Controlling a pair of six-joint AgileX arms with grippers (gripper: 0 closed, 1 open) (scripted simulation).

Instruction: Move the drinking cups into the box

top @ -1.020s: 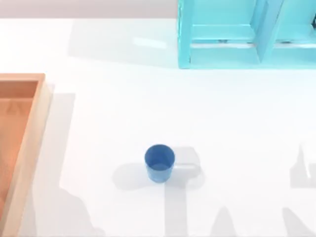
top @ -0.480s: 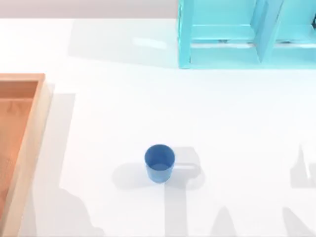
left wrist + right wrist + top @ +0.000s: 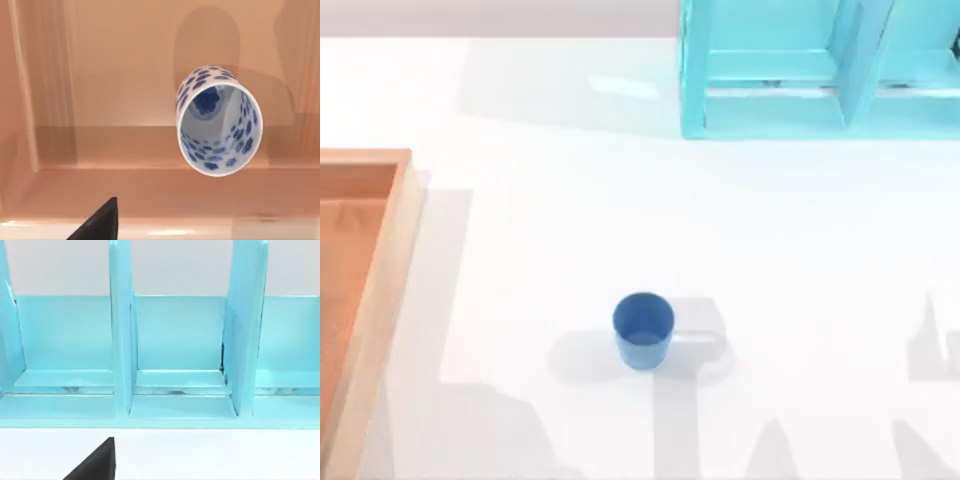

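Note:
The plain blue drinking cup [image 3: 643,330] stands upright on the white table, a little below the middle of the top view. The box [image 3: 378,290] lies at the table's left edge, cut off by the frame. In the left wrist view the white cup with the blue pattern [image 3: 218,121] stands on the box floor [image 3: 115,75], free of any grip. My left gripper [image 3: 160,236] hangs above it, open, with one dark fingertip [image 3: 101,225] in sight near the box rim. My right gripper [image 3: 160,476] is open and faces the turquoise cabinet, one fingertip [image 3: 97,465] showing.
The turquoise open-framed cabinet [image 3: 820,70] stands at the back right of the table. White tabletop surrounds the blue cup on all sides. Arm shadows fall along the table's front edge.
The arm shadow at the table's front left has spread to the right. The blue cup and the box have not moved.

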